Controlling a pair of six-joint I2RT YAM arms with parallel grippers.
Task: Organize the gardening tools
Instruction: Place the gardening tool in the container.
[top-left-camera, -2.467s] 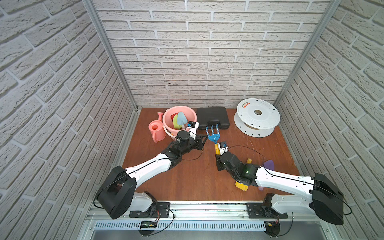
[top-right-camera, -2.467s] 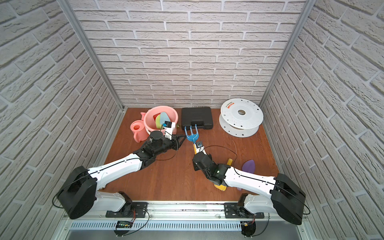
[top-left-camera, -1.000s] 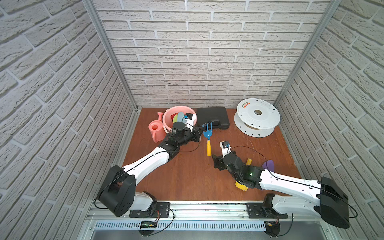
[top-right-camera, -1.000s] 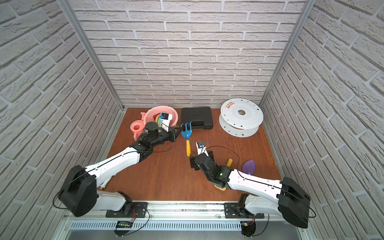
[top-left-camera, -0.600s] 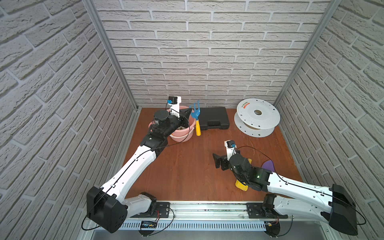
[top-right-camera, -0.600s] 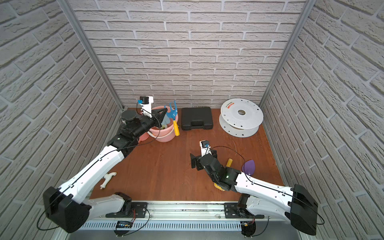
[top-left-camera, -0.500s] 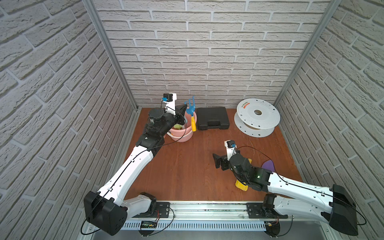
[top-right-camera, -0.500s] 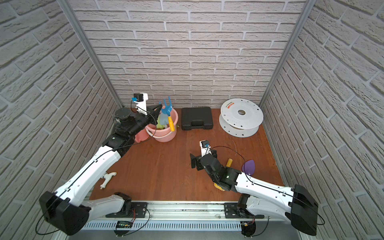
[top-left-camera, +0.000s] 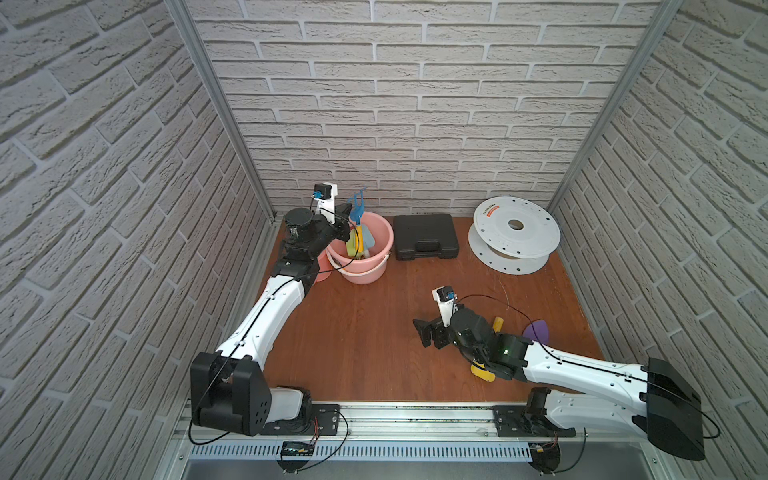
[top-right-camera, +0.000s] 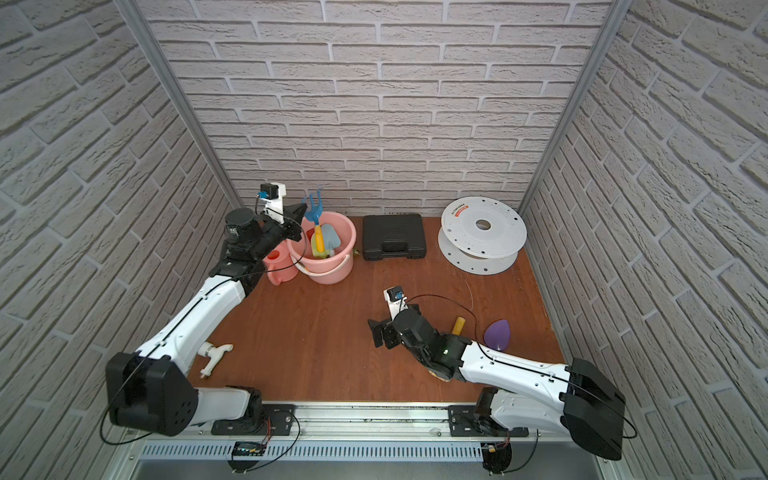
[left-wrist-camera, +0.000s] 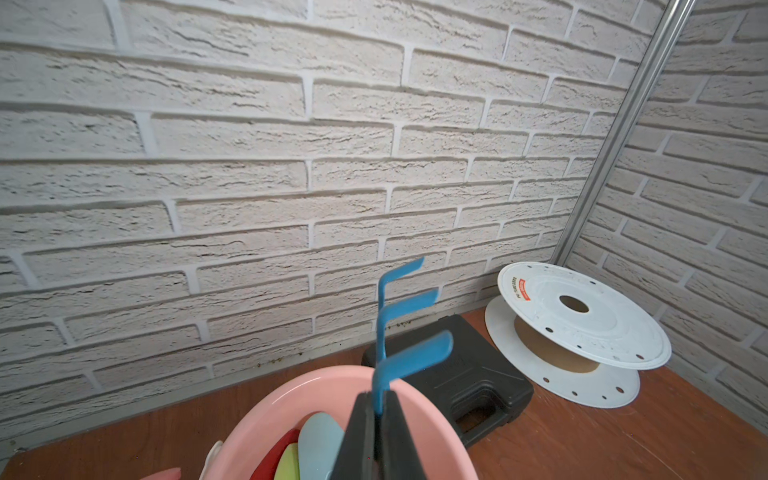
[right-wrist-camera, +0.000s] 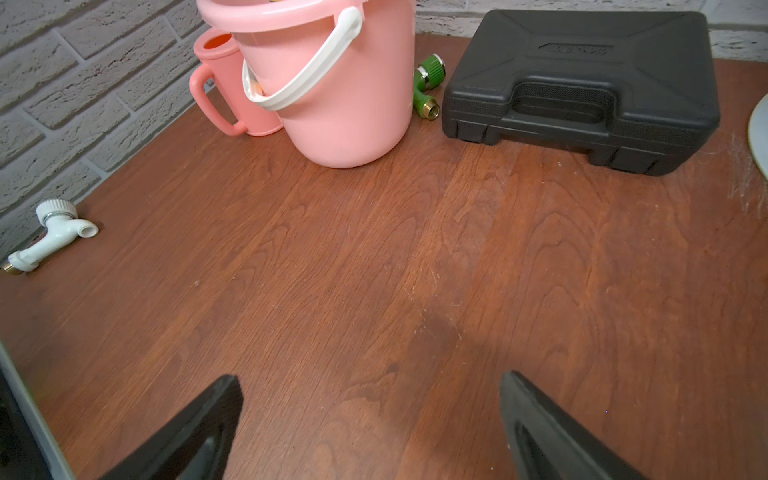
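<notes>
In both top views my left claw (top-left-camera: 347, 210) sits over the pink bucket (top-left-camera: 385, 239) at the far left, pinched tight on the blue head of the rake (top-right-camera: 313, 208), whose yellow handle hangs down into the bucket. I judge it is held upright so the handle drops in among the tools standing there. The pink watering can (top-right-camera: 280, 266) stands against the bucket's left side. My right claw (top-left-camera: 420, 332) hovers low over bare table (top-left-camera: 353, 332) near the middle, spread as wide as it goes and holding nothing. A purple spade (top-right-camera: 497, 334) and a yellow-handled tool (top-right-camera: 459, 325) lie to its right, the latter partly under that arm; they are probably next to collect. The left wrist view shows the fingers closed flat on the rake's neck just below its three prongs, right above the bucket's mouth, with a pale blue trowel (left-wrist-camera: 318, 440) inside. The right wrist view shows the wide-open jaws framing empty wood, with the bucket well beyond them at the far side.
</notes>
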